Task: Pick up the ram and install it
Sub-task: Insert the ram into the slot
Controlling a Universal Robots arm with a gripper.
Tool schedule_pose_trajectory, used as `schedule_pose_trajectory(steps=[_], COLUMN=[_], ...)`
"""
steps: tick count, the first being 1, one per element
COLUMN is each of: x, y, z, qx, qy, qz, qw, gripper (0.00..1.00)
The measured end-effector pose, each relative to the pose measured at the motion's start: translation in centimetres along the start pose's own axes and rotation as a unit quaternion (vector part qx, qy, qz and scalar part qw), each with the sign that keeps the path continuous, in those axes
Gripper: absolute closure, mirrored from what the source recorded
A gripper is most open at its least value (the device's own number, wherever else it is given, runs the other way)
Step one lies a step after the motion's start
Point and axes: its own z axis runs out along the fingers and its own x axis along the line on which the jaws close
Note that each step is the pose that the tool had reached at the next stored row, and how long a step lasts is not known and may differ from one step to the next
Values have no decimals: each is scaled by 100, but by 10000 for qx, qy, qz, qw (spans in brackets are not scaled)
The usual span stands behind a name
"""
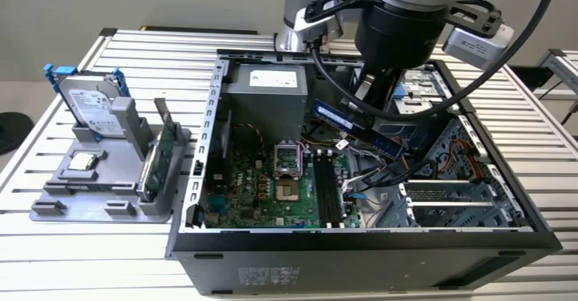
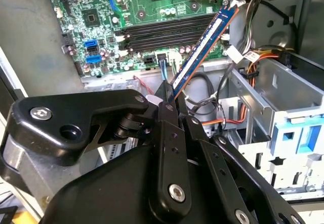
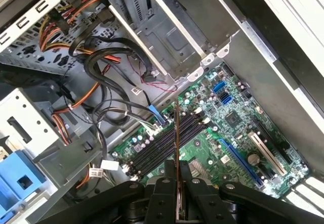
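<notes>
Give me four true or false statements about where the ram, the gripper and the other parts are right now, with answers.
1. The gripper is shut on the ram. True.
2. The ram is seated in the memory slots. False: it is held in the air above them, and they look empty.
3. The hard drive stands in the grey holder outside the computer case. True.
4. The expansion card lies inside the computer case. False: it stands in the grey holder beside the hard drive.

Exterior view looking steeply down, mid-range, on open case (image 1: 361, 239). Both wrist views peering closely past gripper (image 2: 169, 100) (image 3: 177, 168), sharing memory slots (image 2: 157, 32) (image 3: 152, 153).
</notes>
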Motion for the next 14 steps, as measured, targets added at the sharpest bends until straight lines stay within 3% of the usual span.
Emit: schedule_pose_trajectory(steps=[14], x=[0], y=[0], z=[0], qx=[1], qy=[-2], qz=[72], qw=[10000], gripper=[100])
